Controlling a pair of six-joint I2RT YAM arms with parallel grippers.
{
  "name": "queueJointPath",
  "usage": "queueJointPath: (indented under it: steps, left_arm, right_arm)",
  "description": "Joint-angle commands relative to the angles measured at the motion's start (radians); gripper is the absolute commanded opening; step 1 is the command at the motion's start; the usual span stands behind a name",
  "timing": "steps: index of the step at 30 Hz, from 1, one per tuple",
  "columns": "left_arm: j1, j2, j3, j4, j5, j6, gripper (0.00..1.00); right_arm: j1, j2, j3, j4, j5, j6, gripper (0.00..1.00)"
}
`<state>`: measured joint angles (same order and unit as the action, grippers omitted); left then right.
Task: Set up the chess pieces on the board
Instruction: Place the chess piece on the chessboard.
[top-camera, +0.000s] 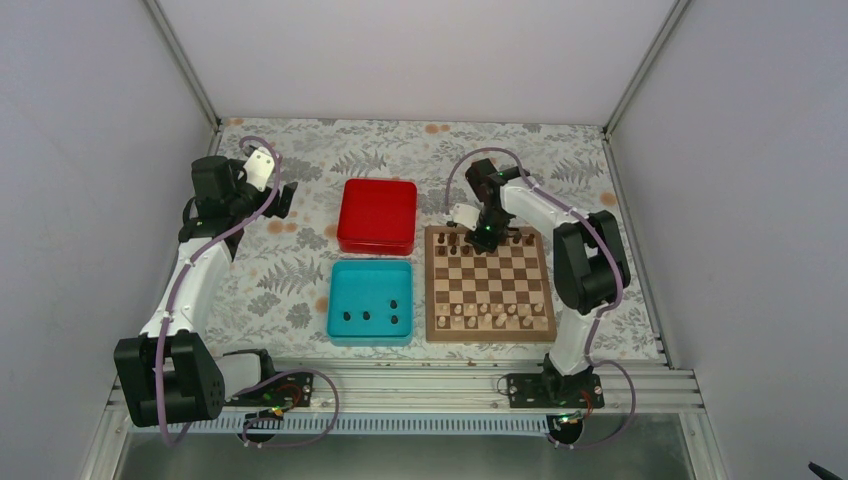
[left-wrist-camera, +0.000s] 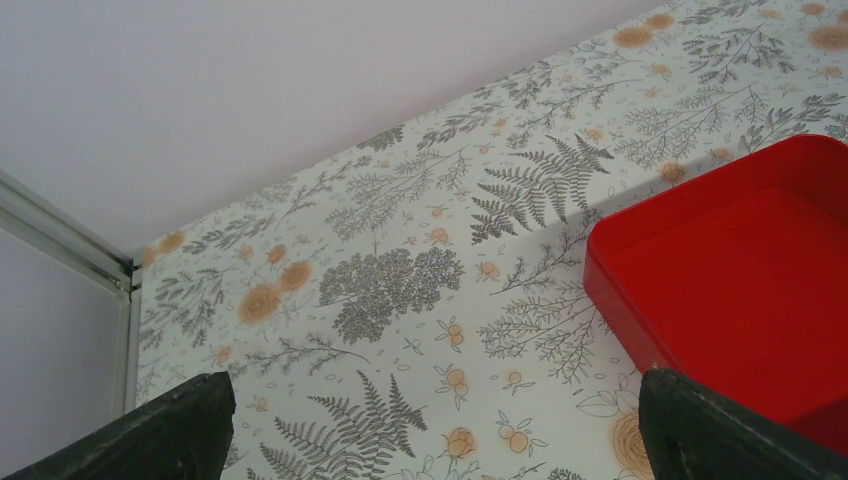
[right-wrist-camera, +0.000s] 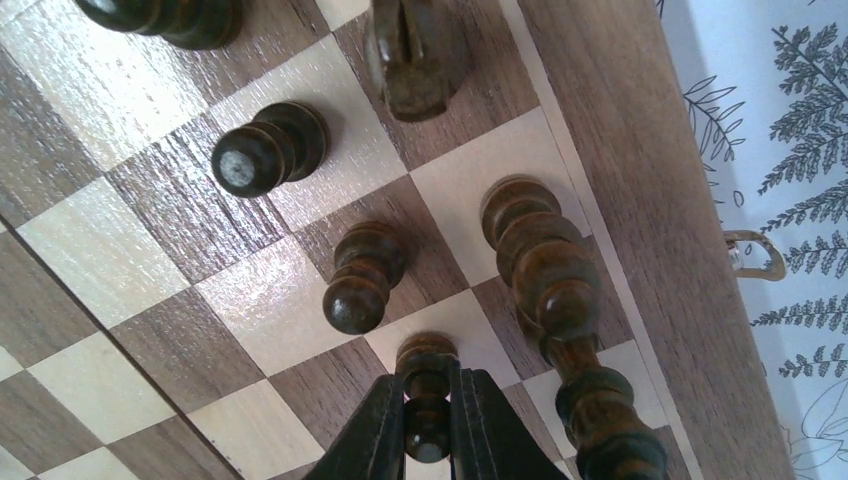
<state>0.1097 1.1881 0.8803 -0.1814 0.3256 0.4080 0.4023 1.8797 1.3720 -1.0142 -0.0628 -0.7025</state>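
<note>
Right claw (right-wrist-camera: 427, 425) pinches a dark wooden pawn (right-wrist-camera: 427, 368) on the checkered wooden board (top-camera: 432, 285); four more dark pieces (top-camera: 368, 316) sit in the teal tray (top-camera: 333, 300).

A square wooden checkered chessboard (top-camera: 488, 283) lies on the right of the floral-patterned table (top-camera: 290, 285), with two containers to its left.

A teal plastic tray (top-camera: 365, 290) sits just beside the board's left edge, and a red square box (top-camera: 377, 215) lies directly behind the tray. Four small dark brown chess pieces (top-camera: 367, 315) stand in the tray's near half. More dark pieces (right-wrist-camera: 268, 148) occupy the board's far rows, and pale cream-coloured pieces (top-camera: 490, 315) fill its near rows. The right gripper (right-wrist-camera: 427, 392) is above the far rows, its fingers touching both sides of a dark pawn (right-wrist-camera: 427, 372). The left gripper (top-camera: 285, 198) is left of the box, well apart from the board.
</note>
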Motion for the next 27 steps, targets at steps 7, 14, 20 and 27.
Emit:
queueJointPath:
  steps: [7,14,20,27]
  left_arm:
    - [0.005,-0.012,0.0,0.008,0.013,0.003,1.0]
    - [0.005,-0.012,0.0,0.007,0.013,0.003,1.0]
    - [0.005,-0.013,0.003,0.005,0.019,0.002,1.0]
    - [0.005,-0.024,0.001,0.011,0.005,-0.002,1.0]
  right_arm:
    - [-0.01,0.016,0.015,0.003,-0.008,-0.008,0.14]
    - [-0.01,-0.039,0.079,-0.07,-0.035,-0.005,0.26]
    - [0.057,-0.082,0.177,-0.189,-0.085,0.013,0.34]
    - [0.32,-0.089,0.292,-0.23,-0.124,0.075,0.46]
